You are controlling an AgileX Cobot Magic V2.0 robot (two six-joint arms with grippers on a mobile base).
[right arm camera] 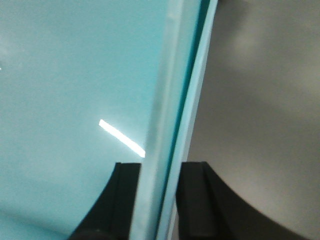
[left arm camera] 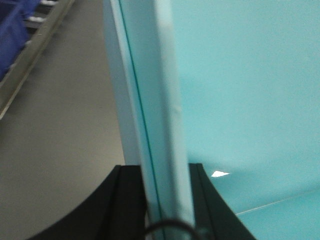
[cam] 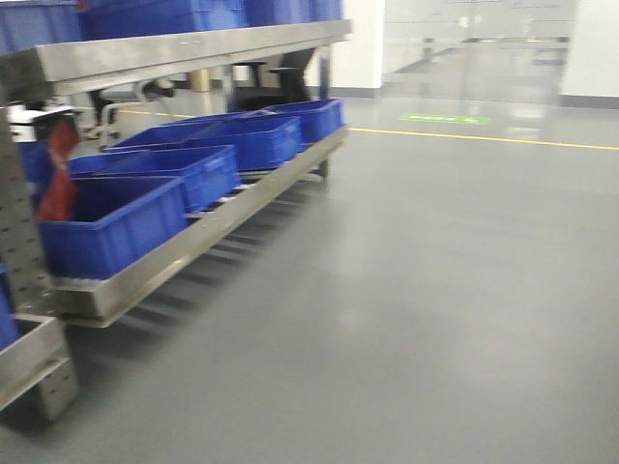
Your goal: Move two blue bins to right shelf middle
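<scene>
Closest to the lens, black: the left gripper (left arm camera: pixel 164 172), pinching the upright wall of the bins (left arm camera: pixel 240 90), one jaw outside, one inside, no gap at either pad. Same story at the right gripper (right arm camera: pixel 160 167): clamped across the opposite wall, cyan bin bottom inward of the jaws, grey floor (right arm camera: pixel 260 100) outward.

Looks like two walls between each pair of jaws rather than one, going by the dark teal seam running up the rim. Judged to be both bins nested, for carrying the pair in a single trip. Gripped at two opposite walls, presumably to keep the load level and stop it swinging. Handy too for leaving the base free to land on rollers. Probably held off the ground, with mostly bare floor beyond the outer jaws.

Nowhere in the front view, so carried outside that camera's field. Ahead and to the left there: a shelf (cam: pixel 193 46) with steel rails and perforated posts, its lower level lined with dark bins (cam: pixel 116 227). Blurred throughout, hinting at a moving base. Not to be confirmed as the right shelf from here; no free middle level in sight.

Judged mid-transit: pick-up done, placing not yet begun. Next needed: squaring up to the target level, then sliding the pair in without loosening either grip early.
</scene>
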